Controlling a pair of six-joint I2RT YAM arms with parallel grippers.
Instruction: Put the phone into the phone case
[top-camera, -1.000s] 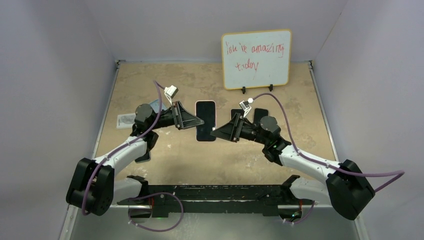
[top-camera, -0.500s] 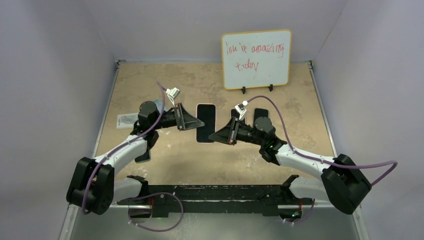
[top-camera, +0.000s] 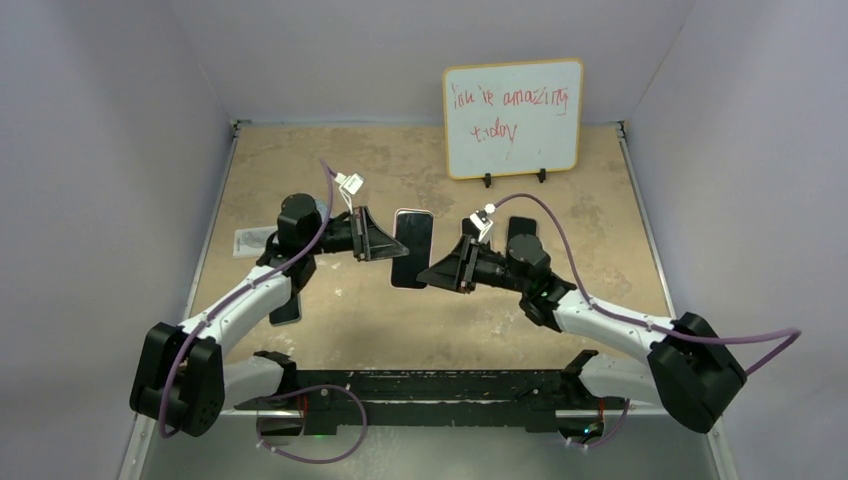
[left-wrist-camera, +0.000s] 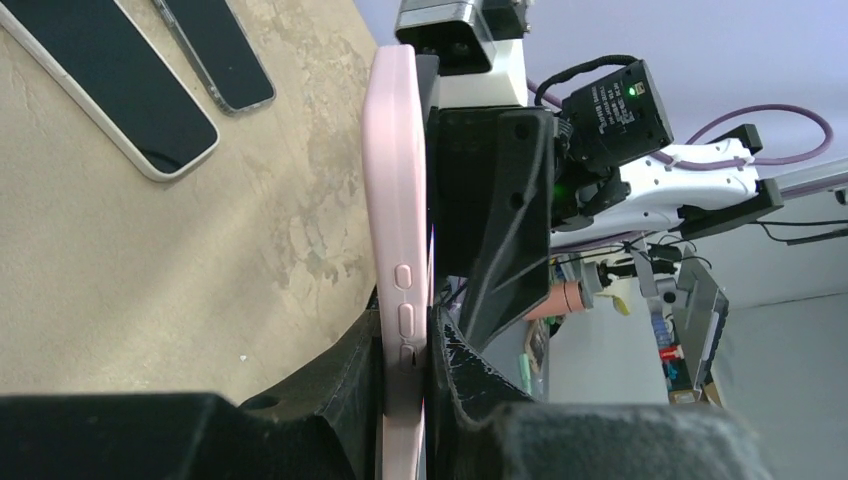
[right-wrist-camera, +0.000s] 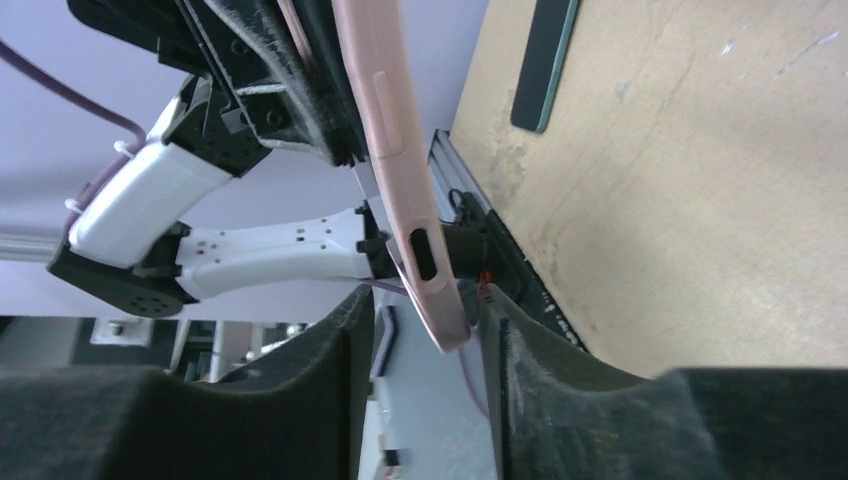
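The pink phone case (top-camera: 412, 248) shows a black phone screen inside its rim. It is raised off the table and tilted. My left gripper (top-camera: 385, 243) is shut on its left edge; in the left wrist view the pink case (left-wrist-camera: 398, 230) stands clamped between the fingers of my left gripper (left-wrist-camera: 405, 400). My right gripper (top-camera: 428, 272) is open at the case's near right corner. In the right wrist view the case's end (right-wrist-camera: 440, 310) hangs between the spread fingers of my right gripper (right-wrist-camera: 430, 350), close to the right finger (right-wrist-camera: 560, 390) and apart from the left one.
A whiteboard (top-camera: 513, 118) stands at the back. Two dark phones (top-camera: 522, 228) lie behind the right arm and also show in the left wrist view (left-wrist-camera: 110, 90). A clear packet (top-camera: 252, 240) and another phone (top-camera: 287, 308) lie by the left arm.
My left gripper has come down a little, still closed on the case's left edge. My right gripper has come down a little at the case's near corner.
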